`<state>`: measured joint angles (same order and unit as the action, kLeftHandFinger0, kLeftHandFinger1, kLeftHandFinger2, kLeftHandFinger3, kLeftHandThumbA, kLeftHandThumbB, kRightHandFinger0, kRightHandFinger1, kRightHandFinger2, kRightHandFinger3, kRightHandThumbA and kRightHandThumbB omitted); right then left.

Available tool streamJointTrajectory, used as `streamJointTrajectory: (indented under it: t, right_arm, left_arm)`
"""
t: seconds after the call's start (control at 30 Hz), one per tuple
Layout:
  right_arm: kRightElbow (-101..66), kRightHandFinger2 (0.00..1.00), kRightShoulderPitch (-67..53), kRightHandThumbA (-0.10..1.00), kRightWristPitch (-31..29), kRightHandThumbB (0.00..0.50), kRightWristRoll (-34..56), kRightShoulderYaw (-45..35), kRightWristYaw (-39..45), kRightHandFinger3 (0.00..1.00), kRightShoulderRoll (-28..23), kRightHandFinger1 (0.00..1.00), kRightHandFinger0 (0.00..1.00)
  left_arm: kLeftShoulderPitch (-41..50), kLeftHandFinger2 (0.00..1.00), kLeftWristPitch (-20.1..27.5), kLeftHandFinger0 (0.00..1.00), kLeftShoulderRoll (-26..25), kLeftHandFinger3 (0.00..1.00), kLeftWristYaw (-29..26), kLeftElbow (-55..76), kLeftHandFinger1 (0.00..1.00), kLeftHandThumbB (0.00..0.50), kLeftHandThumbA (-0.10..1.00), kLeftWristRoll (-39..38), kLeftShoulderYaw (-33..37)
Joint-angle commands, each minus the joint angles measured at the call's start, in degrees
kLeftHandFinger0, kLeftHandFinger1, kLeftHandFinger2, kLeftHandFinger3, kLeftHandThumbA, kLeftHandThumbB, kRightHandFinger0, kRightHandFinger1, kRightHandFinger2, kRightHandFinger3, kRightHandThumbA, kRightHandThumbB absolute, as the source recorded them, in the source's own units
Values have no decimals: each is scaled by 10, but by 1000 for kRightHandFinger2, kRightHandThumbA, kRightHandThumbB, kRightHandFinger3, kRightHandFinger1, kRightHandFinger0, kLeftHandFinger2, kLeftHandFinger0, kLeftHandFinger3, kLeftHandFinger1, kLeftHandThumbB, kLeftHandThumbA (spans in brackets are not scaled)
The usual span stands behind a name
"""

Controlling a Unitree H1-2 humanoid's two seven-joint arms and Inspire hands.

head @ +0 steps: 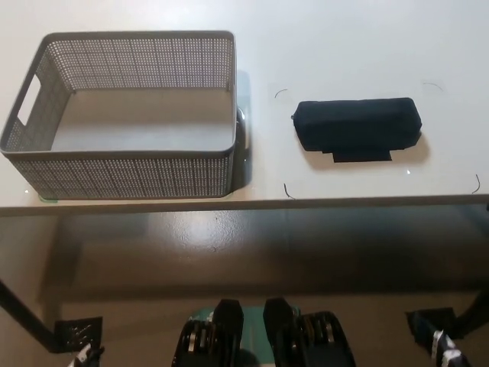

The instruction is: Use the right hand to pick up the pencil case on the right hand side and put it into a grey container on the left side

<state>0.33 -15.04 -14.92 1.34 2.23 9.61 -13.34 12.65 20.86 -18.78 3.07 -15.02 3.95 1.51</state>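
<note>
The black pencil case (357,126) lies flat on the white table, right of centre, with its long side running left to right. A grey perforated container (122,176) stands on the table's left side, and nothing lies inside it. A gap of bare tabletop separates the two. Only a white sliver of my left hand (85,356) shows at the bottom left edge, below the table. A dark part of my right hand (443,348) shows at the bottom right edge, far from the pencil case. Neither hand touches anything.
The table's front edge (244,203) crosses the picture below both objects. Thin black marks (286,191) on the tabletop frame the pencil case's spot. Dark table feet (72,332) stand on the floor beneath.
</note>
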Motion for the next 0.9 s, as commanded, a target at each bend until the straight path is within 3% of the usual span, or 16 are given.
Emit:
streamJointTrajectory:
  t: [0.0,0.03,0.4,0.5,0.53,0.63,0.7,0.87]
  right_arm:
    - [-60,1000,3,984,-42,309,-14,-7,5,1000,-19,1000,1000]
    - [-67,1000,7,981,-44,306,-29,-7,0,1000,-21,1000,1000]
    - [-236,1000,12,950,24,339,-92,-45,-3,1000,-58,1000,1000]
    - [-265,1000,45,927,32,323,-95,-60,1,1000,-77,1000,1000]
    - [-270,1000,56,911,39,342,-90,-64,3,1000,-82,1000,1000]
    - [-287,1000,92,939,76,365,-94,-74,14,1000,-108,1000,1000]
    - [-299,1000,127,1000,111,434,-120,-78,25,1000,-131,1000,1000]
    - [-286,1000,259,906,192,500,-158,-59,64,1000,-185,1000,1000]
  left_arm:
    - [10,1000,51,1000,-36,1000,15,50,1000,392,1000,20,-5]
    - [7,1000,58,1000,-43,1000,17,52,1000,354,1000,25,-4]
    - [-30,1000,61,1000,-64,1000,4,23,1000,275,1000,45,-1]
    - [-35,1000,61,1000,-62,1000,-1,4,1000,293,1000,48,4]
    - [-35,1000,61,1000,-62,1000,-2,0,1000,318,1000,50,5]
    - [-34,1000,61,1000,-61,1000,-6,-8,1000,329,1000,49,7]
    - [-32,1000,61,1000,-60,1000,-5,-10,1000,353,1000,50,5]
    - [-27,1000,61,1000,-59,1000,-2,-17,1000,373,1000,47,5]
